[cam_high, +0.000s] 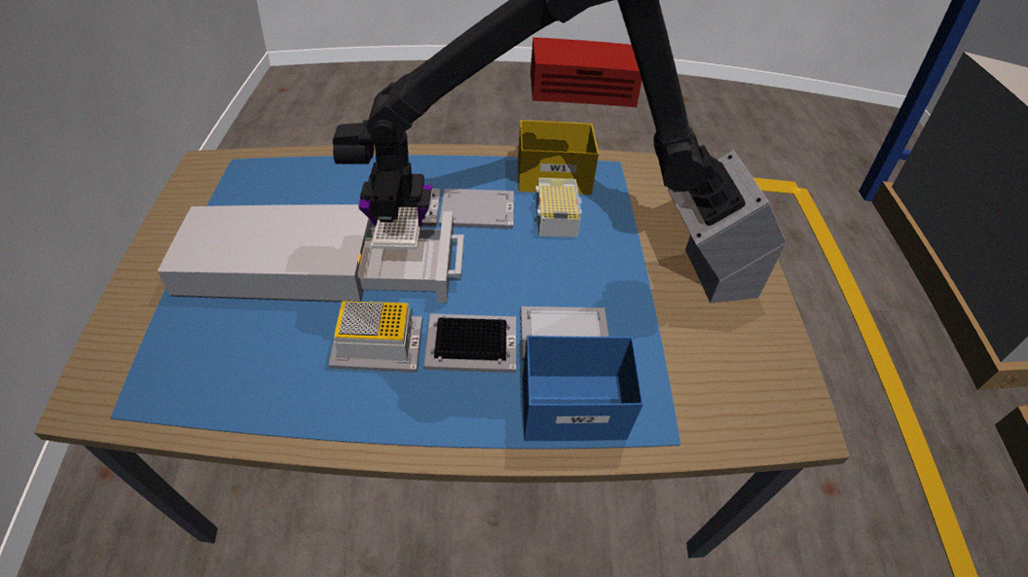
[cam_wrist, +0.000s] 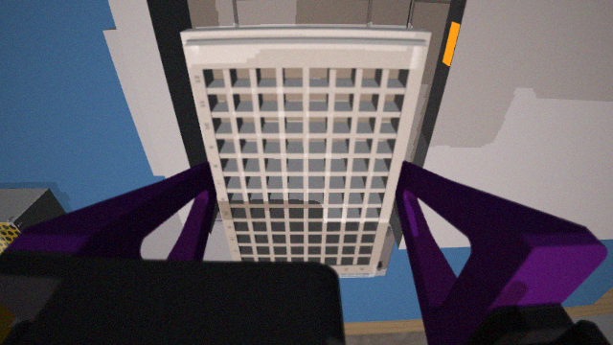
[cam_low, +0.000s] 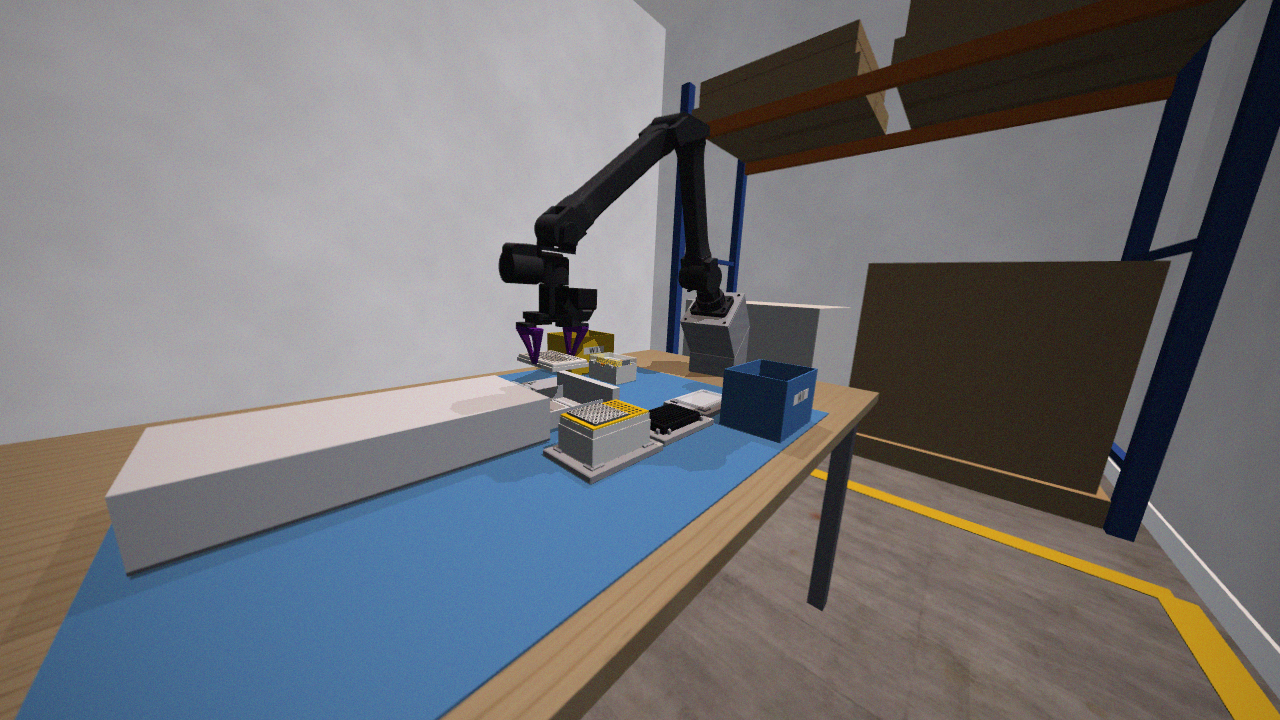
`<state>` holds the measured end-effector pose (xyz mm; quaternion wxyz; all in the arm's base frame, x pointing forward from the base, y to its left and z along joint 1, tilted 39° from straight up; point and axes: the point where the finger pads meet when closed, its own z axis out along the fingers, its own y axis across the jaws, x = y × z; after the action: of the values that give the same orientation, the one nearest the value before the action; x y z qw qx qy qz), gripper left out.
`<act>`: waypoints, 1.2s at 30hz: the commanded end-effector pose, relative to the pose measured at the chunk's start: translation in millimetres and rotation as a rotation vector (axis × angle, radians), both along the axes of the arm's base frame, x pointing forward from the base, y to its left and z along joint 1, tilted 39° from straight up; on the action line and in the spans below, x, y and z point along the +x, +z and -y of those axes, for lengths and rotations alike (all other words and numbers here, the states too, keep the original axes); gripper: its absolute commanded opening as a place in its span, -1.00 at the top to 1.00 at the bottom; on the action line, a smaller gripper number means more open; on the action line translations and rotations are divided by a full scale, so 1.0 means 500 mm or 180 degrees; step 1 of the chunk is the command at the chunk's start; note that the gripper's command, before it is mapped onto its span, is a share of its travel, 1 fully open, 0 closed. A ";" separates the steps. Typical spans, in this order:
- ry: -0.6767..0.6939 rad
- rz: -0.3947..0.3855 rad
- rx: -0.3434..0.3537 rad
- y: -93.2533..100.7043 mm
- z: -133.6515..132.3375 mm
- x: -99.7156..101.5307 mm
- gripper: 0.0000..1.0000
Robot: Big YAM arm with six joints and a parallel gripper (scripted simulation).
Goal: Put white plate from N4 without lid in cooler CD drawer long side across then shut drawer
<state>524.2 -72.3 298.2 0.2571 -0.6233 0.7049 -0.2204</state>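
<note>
Wrist view, purple wedge-shaped pincer [cam_wrist: 306, 211] gripping gridded white plate [cam_wrist: 306, 144] by long edges

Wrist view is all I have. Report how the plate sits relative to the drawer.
Observer: The gripper holds the white plate level in the air above the open drawer, not touching it.
Operator: Say which end it is over.
Observer: From the top, it appears over the end nearest the cooler's housing; the stretch by the bar handle is uncovered.
Operator: Check the nest.
Observer: The nest beyond the drawer is bare.
</note>
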 end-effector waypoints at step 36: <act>0.0015 -0.0020 0.0023 -0.093 -0.016 0.066 1.00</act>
<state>550.5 -71.0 264.7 0.2575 -0.6232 0.7047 -0.2206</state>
